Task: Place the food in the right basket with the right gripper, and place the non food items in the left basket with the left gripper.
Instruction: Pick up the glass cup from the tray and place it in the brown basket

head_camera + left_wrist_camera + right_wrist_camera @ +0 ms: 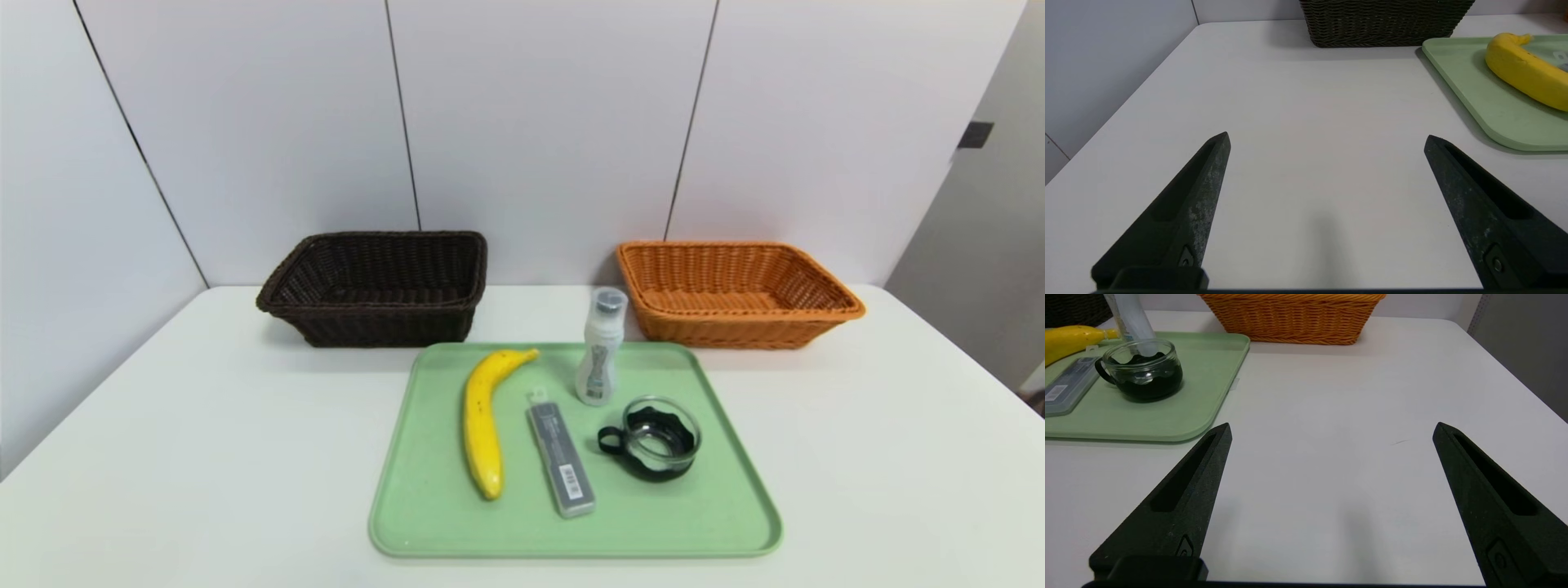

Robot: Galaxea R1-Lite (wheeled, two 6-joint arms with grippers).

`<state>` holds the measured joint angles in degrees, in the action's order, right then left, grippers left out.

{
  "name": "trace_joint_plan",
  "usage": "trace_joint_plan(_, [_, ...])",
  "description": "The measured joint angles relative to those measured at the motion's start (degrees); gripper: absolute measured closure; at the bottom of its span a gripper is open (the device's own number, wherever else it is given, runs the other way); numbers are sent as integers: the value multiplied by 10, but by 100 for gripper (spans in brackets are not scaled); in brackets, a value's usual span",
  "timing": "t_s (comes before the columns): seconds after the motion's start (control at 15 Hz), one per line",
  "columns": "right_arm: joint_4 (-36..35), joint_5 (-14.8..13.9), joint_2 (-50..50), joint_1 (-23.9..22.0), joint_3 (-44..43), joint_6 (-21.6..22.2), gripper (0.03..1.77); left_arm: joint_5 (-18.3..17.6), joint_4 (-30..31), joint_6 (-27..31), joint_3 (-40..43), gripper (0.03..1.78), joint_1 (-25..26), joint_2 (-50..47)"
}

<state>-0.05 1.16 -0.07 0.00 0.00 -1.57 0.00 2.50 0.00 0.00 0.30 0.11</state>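
A yellow banana (pixel 483 420) lies lengthwise on the left half of a green tray (pixel 424 523). Beside it lies a slim grey case (pixel 561 457) with a barcode. A white bottle (pixel 600 349) stands upright at the tray's back, and a clear glass cup (pixel 653 437) with a black handle sits at its right. Behind the tray stand the dark brown left basket (pixel 375 286) and the orange right basket (pixel 735 290). Neither arm shows in the head view. My left gripper (pixel 1327 136) hovers open over bare table left of the tray. My right gripper (pixel 1332 428) hovers open over bare table right of the tray.
The white table (pixel 204 425) ends at a white panelled wall (pixel 539 122) just behind the baskets. In the left wrist view the banana (pixel 1527 71) and the tray's corner (pixel 1490 110) lie ahead to one side. In the right wrist view the cup (pixel 1141 369) sits nearest.
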Motion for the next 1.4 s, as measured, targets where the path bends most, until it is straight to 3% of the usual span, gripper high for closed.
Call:
trace_joint_plan(0.6, [1, 2, 0, 0, 0, -11, 10, 0, -2, 13, 0, 12, 0, 0])
trace_joint_plan(0.87, [2, 5, 0, 0, 0, -37, 10, 0, -1, 9, 0, 12, 0, 0])
trace_joint_plan(1.13, [0, 1, 0, 0, -13, -11, 10, -5, -4, 24, 0, 12, 0, 0])
trace_joint_plan(1.27, [19, -1, 0, 0, -50, 0, 10, -7, -27, 25, -9, 12, 0, 0])
trace_joint_plan(1.4, [60, -2, 3, 0, -94, 2, 10, -7, -88, 23, -45, 12, 0, 2])
